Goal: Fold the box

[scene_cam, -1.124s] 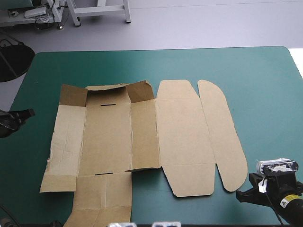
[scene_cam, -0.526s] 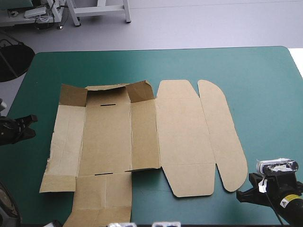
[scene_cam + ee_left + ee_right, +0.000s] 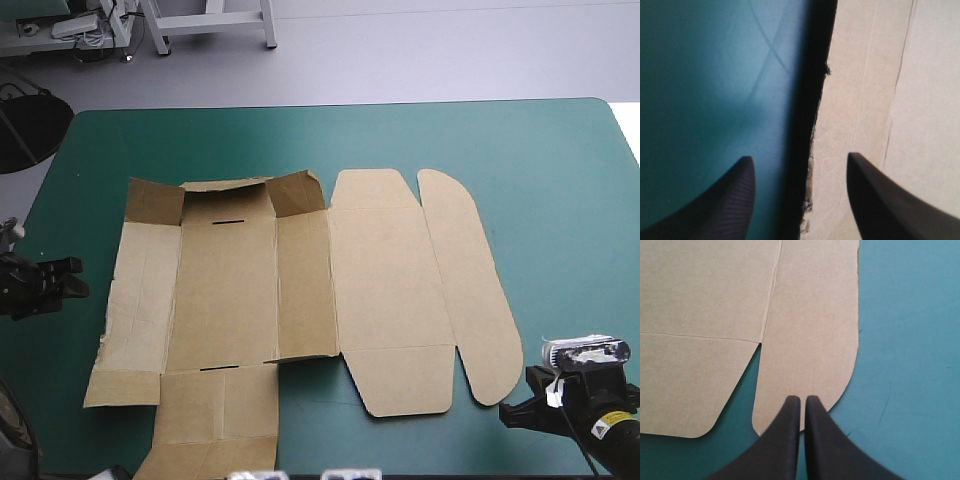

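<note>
The box [image 3: 300,290] lies unfolded and almost flat across the left and middle of the teal-green surface [image 3: 560,180], its nearest panel reaching the near edge. In the high view only the two corner flaps [image 3: 297,192] at its far end stand up a little. The long rounded flap [image 3: 470,290] forms its right side. The left pincer [image 3: 70,275] sits low just beside the box's left edge. The right pincer [image 3: 508,412] waits near the rounded flap's near tip, apart from the board.

In the left wrist view the left pincer [image 3: 800,157] is spread wide. One finger is over bare cover, the other over board, and the box's ragged left edge [image 3: 815,150] runs between them. This looks like a line-up to slip under that side wall and raise it.

In the right wrist view the right pincer [image 3: 802,399] is pressed together into a point, holding nothing, its tip over the rounded flap's [image 3: 810,330] near corner. It is probably parked there, ready to pin or lift the flap.
</note>
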Robot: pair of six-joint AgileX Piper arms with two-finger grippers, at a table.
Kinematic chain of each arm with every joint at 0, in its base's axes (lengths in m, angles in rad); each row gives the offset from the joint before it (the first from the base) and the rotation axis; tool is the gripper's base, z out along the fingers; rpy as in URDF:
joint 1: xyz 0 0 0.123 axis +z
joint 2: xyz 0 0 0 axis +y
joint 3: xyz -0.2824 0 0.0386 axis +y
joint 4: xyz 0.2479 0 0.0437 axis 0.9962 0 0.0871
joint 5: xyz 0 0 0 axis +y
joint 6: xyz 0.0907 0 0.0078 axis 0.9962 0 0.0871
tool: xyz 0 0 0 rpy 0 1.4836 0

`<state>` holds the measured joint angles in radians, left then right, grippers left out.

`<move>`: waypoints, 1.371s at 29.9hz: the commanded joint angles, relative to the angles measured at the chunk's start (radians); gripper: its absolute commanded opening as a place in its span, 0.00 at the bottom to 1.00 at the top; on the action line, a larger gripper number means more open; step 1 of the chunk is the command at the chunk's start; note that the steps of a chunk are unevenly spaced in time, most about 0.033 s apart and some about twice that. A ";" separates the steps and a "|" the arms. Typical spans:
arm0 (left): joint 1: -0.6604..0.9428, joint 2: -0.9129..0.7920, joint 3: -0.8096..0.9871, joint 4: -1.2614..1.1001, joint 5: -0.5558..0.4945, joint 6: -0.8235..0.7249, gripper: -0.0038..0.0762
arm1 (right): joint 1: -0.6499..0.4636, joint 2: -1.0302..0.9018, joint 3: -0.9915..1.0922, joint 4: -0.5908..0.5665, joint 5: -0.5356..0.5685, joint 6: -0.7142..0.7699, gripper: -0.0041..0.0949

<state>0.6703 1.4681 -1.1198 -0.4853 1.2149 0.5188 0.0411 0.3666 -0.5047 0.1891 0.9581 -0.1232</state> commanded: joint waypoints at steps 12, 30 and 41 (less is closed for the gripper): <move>-0.001 -0.008 0.196 -0.167 0.021 0.102 0.63 | 0.006 0.006 -0.026 0.008 -0.054 -0.009 0.06; -0.065 0.073 0.213 -0.309 0.043 0.102 0.62 | 0.006 0.006 -0.026 0.008 -0.054 -0.009 0.06; -0.193 0.073 0.213 -0.267 0.016 0.139 0.61 | 0.006 0.006 -0.026 0.008 -0.054 -0.009 0.06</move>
<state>0.5052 1.5718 -0.8895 -0.7277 1.1903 0.6211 0.0411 0.3666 -0.5047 0.1891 0.9581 -0.1232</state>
